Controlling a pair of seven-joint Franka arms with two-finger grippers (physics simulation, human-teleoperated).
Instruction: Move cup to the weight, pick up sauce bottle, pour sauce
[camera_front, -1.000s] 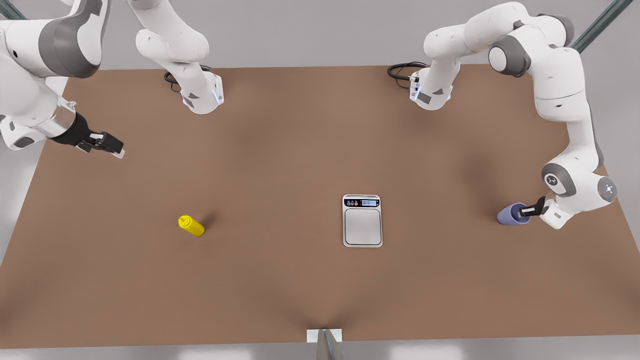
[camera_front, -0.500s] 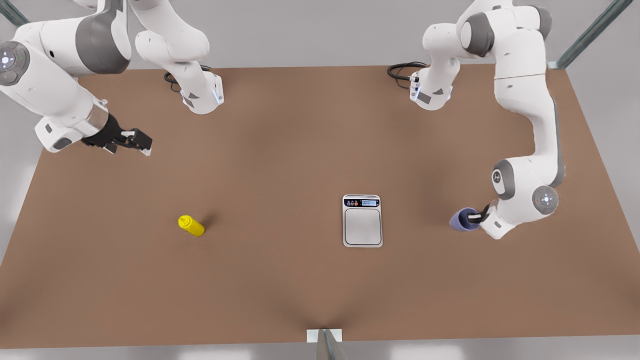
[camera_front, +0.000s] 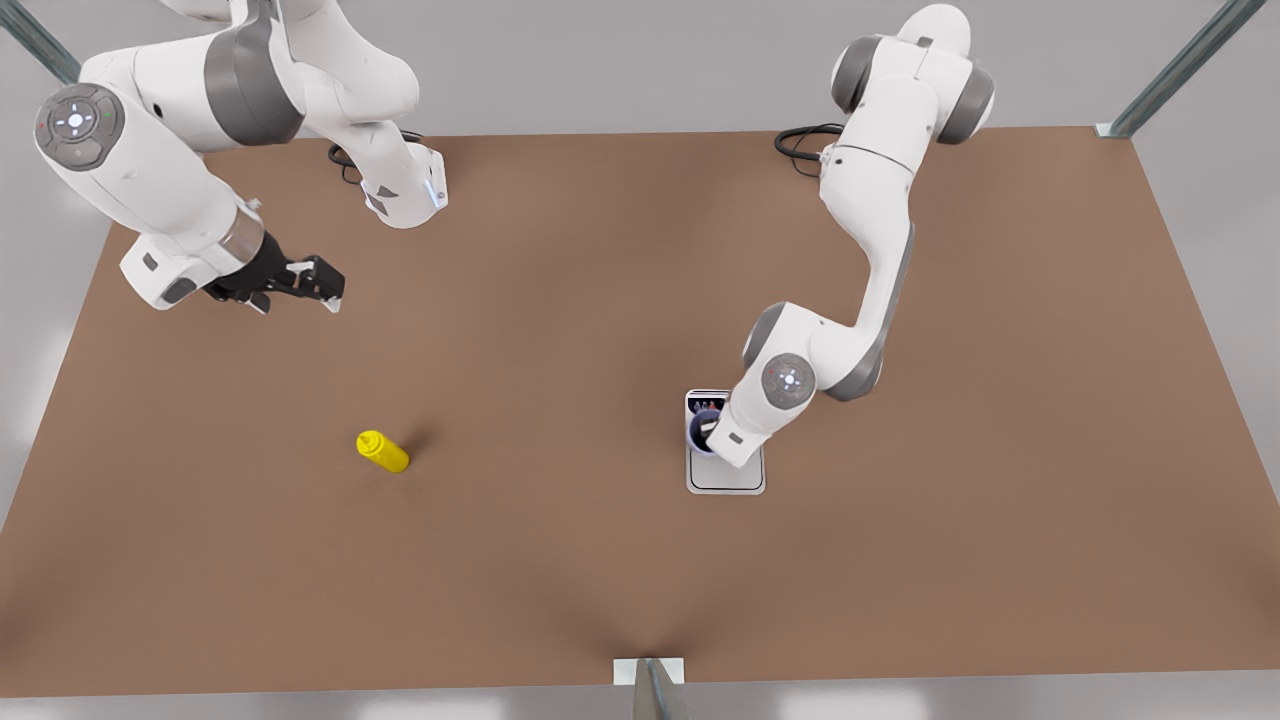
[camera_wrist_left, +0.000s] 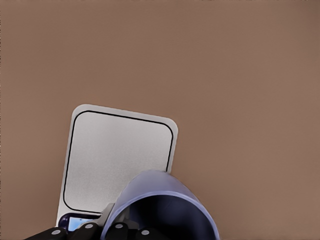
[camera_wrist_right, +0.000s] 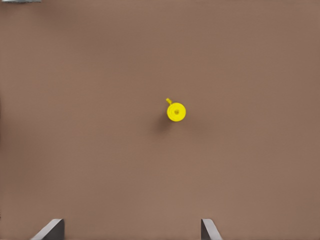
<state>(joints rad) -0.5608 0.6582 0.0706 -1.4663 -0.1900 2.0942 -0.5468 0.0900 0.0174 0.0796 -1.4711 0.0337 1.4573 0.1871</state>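
Note:
The lavender cup (camera_front: 699, 433) hangs over the display end of the weight (camera_front: 726, 480), with my left gripper (camera_front: 709, 430) shut on its rim; this arm reaches in from the front view's right. In the left wrist view the cup (camera_wrist_left: 161, 196) shows its dark inside above the weight's grey plate (camera_wrist_left: 117, 157). The yellow sauce bottle (camera_front: 382, 451) stands on the table toward the front view's left. My right gripper (camera_front: 322, 288) hovers open above and behind it. In the right wrist view the sauce bottle (camera_wrist_right: 176, 112) appears from above, well ahead of the spread fingertips (camera_wrist_right: 52, 229).
Both arm bases (camera_front: 404, 195) (camera_front: 861, 190) stand at the back of the brown table (camera_front: 560, 300), with a black cable (camera_front: 800, 140) by each of them. A small white bracket (camera_front: 648, 671) sits at the front edge. Bare tabletop lies between bottle and weight.
The left gripper has carried the cup from the front view's right edge across to above the weight. The right gripper has moved inward, toward the bottle.

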